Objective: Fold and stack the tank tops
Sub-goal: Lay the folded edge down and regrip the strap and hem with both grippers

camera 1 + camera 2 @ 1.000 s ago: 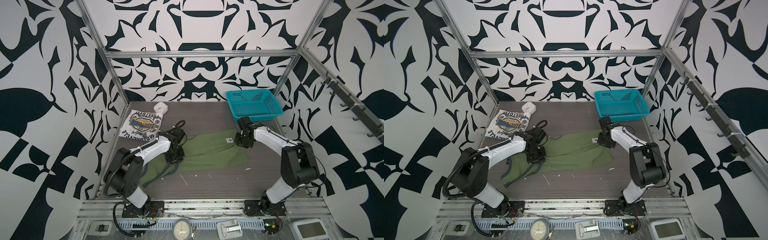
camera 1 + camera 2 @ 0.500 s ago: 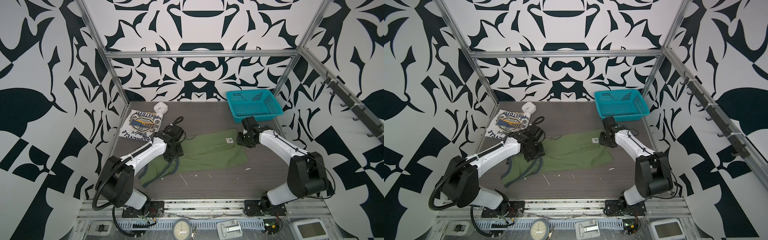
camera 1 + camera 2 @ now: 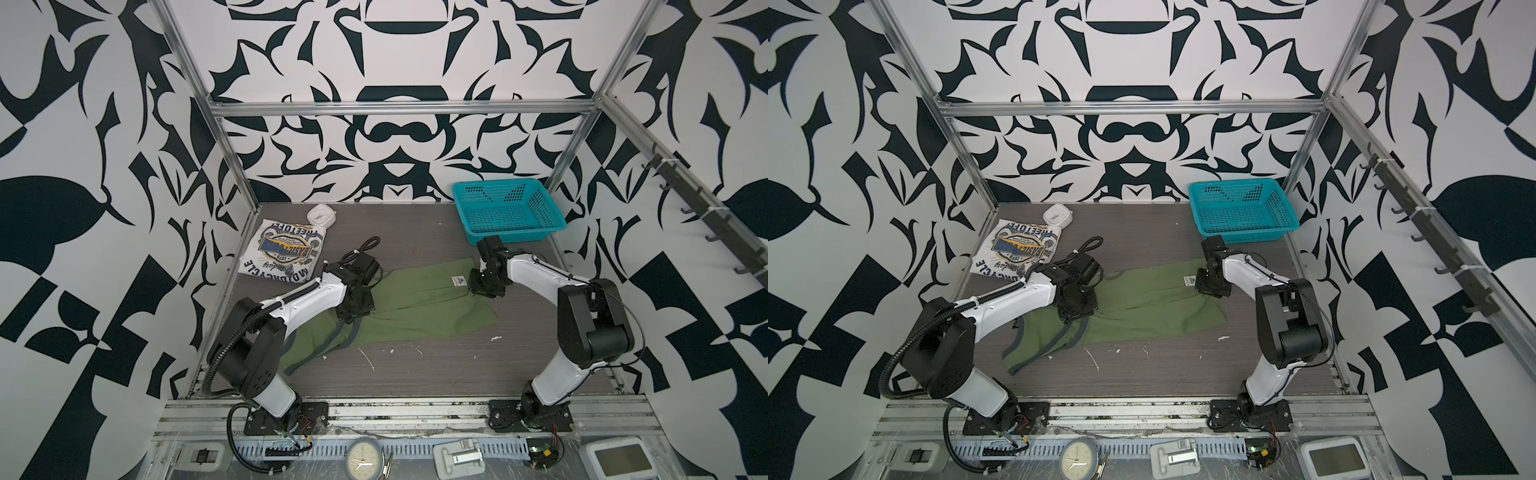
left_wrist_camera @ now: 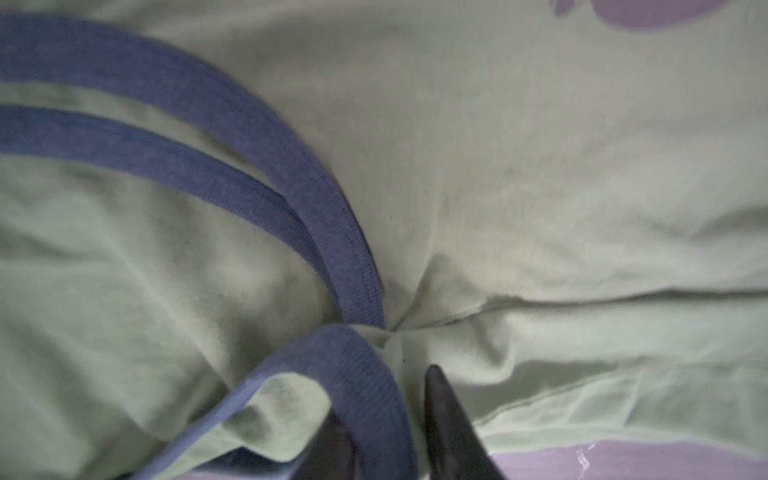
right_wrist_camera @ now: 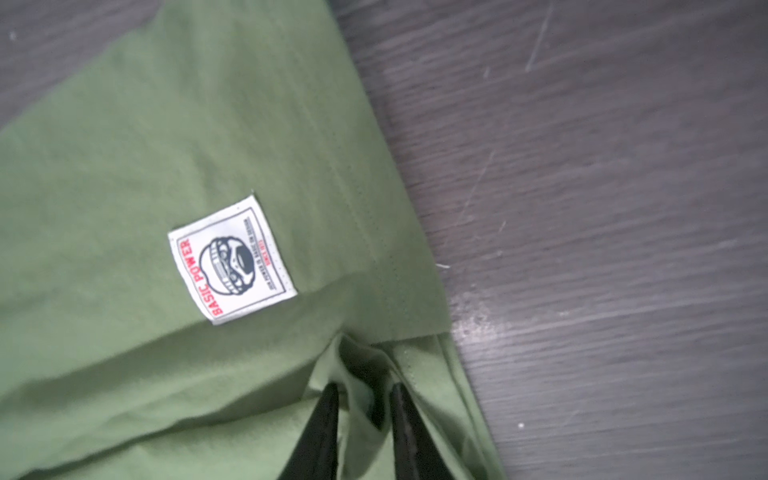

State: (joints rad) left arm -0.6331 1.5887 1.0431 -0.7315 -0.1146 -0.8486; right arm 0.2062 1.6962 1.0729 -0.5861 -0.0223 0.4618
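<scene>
The olive green tank top (image 3: 419, 299) (image 3: 1142, 301) lies lengthwise across the middle of the table, its dark-trimmed straps toward the front left. My left gripper (image 3: 353, 309) (image 3: 1076, 311) (image 4: 386, 399) is partly open around its blue-grey armhole trim (image 4: 365, 374). My right gripper (image 3: 482, 286) (image 3: 1210, 286) (image 5: 365, 388) is partly open around a fold of green cloth at the hem corner, beside the white label (image 5: 232, 257). The white tank top (image 3: 286, 249) (image 3: 1022, 245) lies folded at the back left, emblem up.
A teal basket (image 3: 507, 212) (image 3: 1241, 212) stands at the back right, just behind the right arm. A small white square clock (image 3: 321, 215) (image 3: 1057, 215) sits behind the white tank top. Bare dark table (image 3: 415, 374) runs along the front.
Both grippers' jaws widened briefly, and are now closing around the green cloth. The right gripper barely moved at the hem; the left shifted slightly at the armhole.
</scene>
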